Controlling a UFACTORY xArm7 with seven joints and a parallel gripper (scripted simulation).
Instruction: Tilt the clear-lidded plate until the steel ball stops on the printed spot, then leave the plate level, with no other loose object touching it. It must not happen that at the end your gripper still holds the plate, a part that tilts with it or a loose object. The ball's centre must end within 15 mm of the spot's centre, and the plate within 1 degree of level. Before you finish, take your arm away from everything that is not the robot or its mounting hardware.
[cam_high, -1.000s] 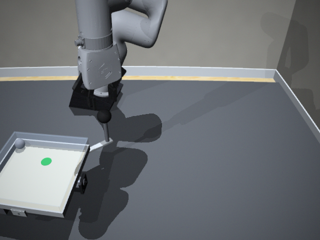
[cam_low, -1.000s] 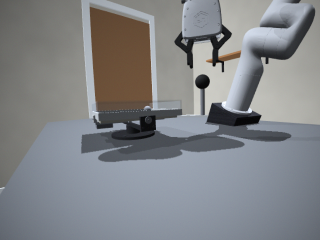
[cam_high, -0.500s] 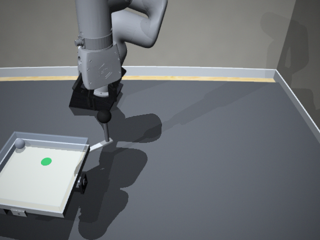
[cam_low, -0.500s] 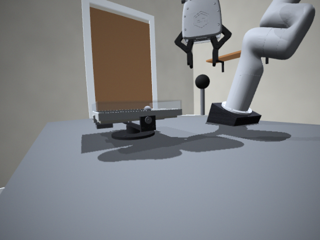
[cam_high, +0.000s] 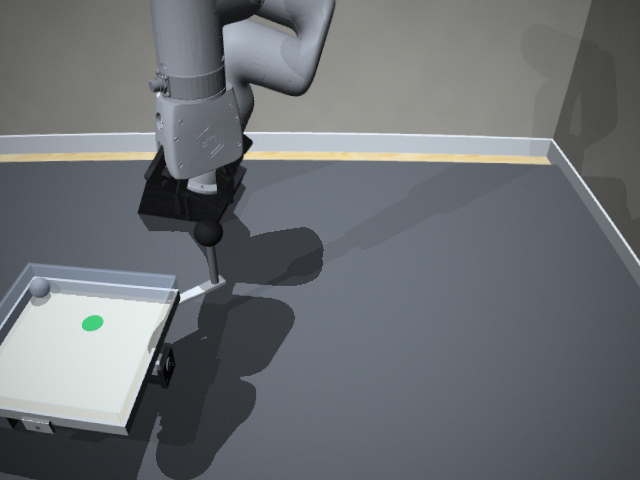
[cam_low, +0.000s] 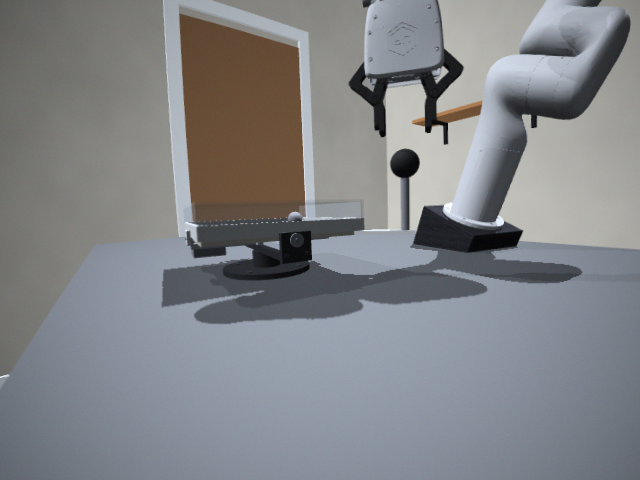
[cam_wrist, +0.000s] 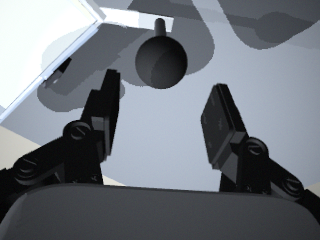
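The clear-lidded plate (cam_high: 82, 346) sits at the front left on a pivot stand (cam_low: 266, 266) and looks level in the side view (cam_low: 273, 224). The steel ball (cam_high: 39, 287) rests in the plate's far left corner, apart from the green spot (cam_high: 92, 322). A black knob (cam_high: 208, 232) tops an upright handle on an arm at the plate's far right corner. It also shows in the side view (cam_low: 404, 163) and the wrist view (cam_wrist: 161, 61). My gripper (cam_low: 404, 124) hangs open and empty just above the knob, fingers apart on either side of it.
The arm's black base (cam_high: 188, 198) stands just behind the handle. White skirting runs along the walls at the right and back. A framed brown panel (cam_low: 240, 113) stands behind the plate in the side view.
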